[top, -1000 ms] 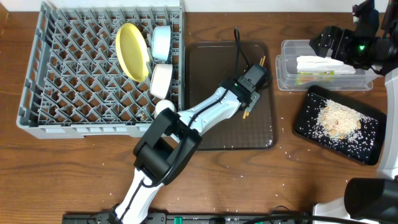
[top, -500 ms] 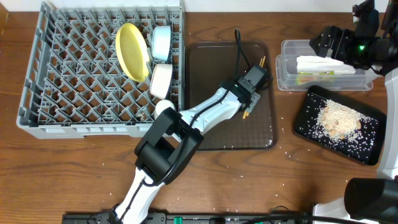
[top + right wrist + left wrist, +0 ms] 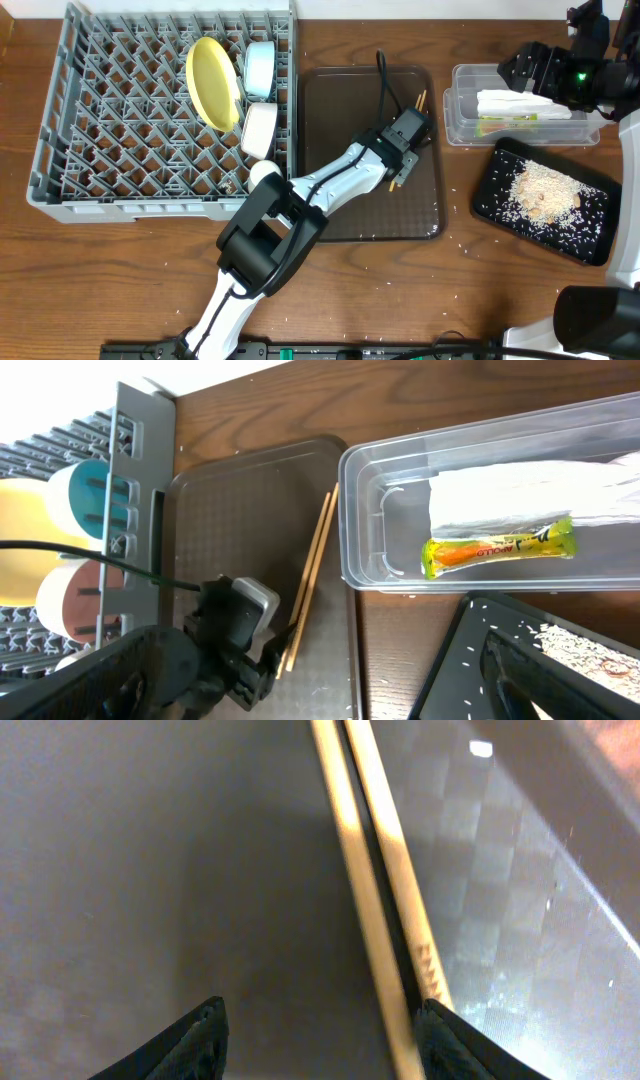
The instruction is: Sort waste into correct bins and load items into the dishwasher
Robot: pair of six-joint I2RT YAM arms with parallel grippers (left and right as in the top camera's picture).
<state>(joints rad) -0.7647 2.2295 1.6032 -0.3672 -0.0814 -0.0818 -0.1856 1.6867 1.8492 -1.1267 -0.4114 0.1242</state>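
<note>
A pair of wooden chopsticks (image 3: 356, 870) lies side by side on the brown serving tray (image 3: 340, 110). My left gripper (image 3: 320, 1045) hangs low over them, open, with one stick just inside its right finger (image 3: 460, 1045) and the other under that fingertip. In the overhead view the left gripper (image 3: 400, 172) covers most of the chopsticks (image 3: 422, 98). The grey dish rack (image 3: 45, 150) holds the yellow plate (image 3: 213, 82), light blue bowl (image 3: 260, 68), white bowl (image 3: 259, 130) and small white cup (image 3: 263, 173). My right gripper (image 3: 530, 68) hovers open and empty by the clear tub (image 3: 460, 125).
The clear tub holds the white wrapper (image 3: 520, 103) and the green-and-yellow sachet (image 3: 497, 547). A black tray (image 3: 490, 195) at the right carries a heap of rice scraps (image 3: 545, 192). Loose grains lie scattered on the wooden table around it.
</note>
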